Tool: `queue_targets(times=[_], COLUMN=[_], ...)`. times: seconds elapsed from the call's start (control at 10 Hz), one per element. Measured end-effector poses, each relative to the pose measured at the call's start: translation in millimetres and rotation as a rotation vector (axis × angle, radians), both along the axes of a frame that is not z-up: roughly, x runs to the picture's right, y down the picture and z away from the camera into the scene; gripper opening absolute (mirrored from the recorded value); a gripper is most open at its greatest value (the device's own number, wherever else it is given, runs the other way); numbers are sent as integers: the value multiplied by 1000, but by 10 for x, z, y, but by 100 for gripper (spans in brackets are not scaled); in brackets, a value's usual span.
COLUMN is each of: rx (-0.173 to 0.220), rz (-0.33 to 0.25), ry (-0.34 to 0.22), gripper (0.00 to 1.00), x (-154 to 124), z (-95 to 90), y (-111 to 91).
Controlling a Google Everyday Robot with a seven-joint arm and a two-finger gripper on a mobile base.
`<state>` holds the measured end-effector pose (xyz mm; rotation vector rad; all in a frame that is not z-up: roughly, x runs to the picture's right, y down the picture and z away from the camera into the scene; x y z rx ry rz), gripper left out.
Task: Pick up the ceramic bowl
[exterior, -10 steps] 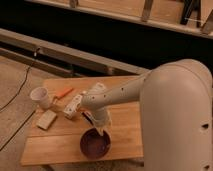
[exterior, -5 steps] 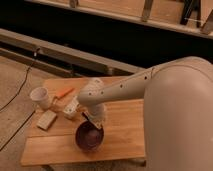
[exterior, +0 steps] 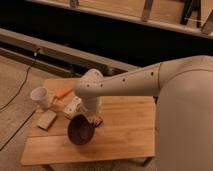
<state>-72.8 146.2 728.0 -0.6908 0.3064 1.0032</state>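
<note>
The gripper (exterior: 90,121) hangs straight down from the arm's white wrist over the middle of the wooden tabletop (exterior: 125,135), and its lower end meets the far rim of the ceramic bowl (exterior: 80,131); its fingers are closed on that rim. The bowl, dark maroon, sits directly under and slightly to the near-left of the gripper, touching it, and appears tilted with its mouth turned toward the near-left corner of the tabletop; whether its base is on the wood or raised off it cannot be told. Just to the right of the gripper's tip a small reddish object (exterior: 99,121) shows against the wood. Farther toward the left edge lies a flat tan block (exterior: 47,119), and beyond it, next to the arm, a white box-like item (exterior: 72,106). Near the far-left corner stands the white cup (exterior: 40,97), well apart from the bowl, with an orange stick-like thing (exterior: 63,93) just beside it toward the far edge. Compared with half a second ago, the bowl has shifted to the left and now looks more tipped, and the arm's wrist has moved with it, while the cup, block and box lie as before.
</note>
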Motion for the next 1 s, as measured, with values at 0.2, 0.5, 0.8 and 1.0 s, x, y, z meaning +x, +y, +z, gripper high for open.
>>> queue_targets(times=[0.2,0.5,0.8,1.0], rx=[62,141,183,189], rz=[64,96,132,162], ry=[6,23,54,102], gripper=[0,0,0,0], x=[-65,-134,-82,52], z=[-142,-328,-474,-556], y=[-367,-739,-934,-969])
